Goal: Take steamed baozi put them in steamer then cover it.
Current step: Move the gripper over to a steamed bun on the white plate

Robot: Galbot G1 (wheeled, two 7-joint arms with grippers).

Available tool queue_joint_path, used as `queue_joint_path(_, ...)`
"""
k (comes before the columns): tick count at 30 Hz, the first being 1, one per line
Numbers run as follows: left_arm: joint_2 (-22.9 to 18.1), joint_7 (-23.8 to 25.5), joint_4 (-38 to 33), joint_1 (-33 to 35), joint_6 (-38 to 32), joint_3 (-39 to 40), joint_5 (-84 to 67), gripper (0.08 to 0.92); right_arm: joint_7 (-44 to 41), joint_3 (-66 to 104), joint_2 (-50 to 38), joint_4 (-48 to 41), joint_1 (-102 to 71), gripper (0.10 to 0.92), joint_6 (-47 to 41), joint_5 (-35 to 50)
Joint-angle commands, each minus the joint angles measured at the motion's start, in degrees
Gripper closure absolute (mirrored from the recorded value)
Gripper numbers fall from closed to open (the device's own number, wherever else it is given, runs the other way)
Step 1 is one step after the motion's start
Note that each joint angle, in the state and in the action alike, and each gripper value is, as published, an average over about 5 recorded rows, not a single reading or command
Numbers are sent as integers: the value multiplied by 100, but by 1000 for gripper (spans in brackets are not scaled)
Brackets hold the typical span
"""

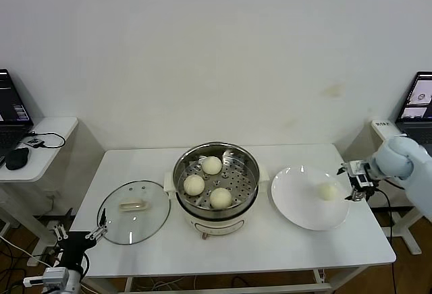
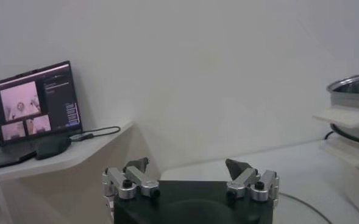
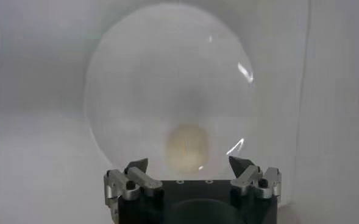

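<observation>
Right gripper (image 1: 354,183), jaws spread wide and empty, poised at the outer edge of the white plate (image 1: 297,206). Directly ahead of its fingertips, toward the table's middle, lies the one remaining baozi (image 1: 327,191); the right wrist view shows this bun (image 3: 188,148) centred between the two open fingers and a little beyond them, not yet touched. Being round, the bun has no long axis to align with. Beyond the plate stands the steamer (image 1: 251,166), with three baozi (image 1: 211,165) already on its perforated tray, making four buns in all. Farther off, past the steamer, the single glass cover (image 1: 133,212) lies flat on the table. Left gripper (image 1: 82,236), likewise open and empty, is raised just beside the cover, and is much the nearer arm to it; the right arm is nearer the last bun.
</observation>
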Motion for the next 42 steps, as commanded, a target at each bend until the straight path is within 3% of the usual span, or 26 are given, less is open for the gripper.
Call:
queue_joint_path(1,7,2,-8,26,6,-30,4,177,64,586,897,-1313,-525,203,114,-748)
queue_joint_path(22,-15,4,88,-4,-9,-69,-4,177,148,586,1739,-2328,-184,207,224,-1166)
queue_joint_path(42,-39,-5,84,8,-24,-73,-12,177,24,545,1772,-2352,-37,424,264,-1148)
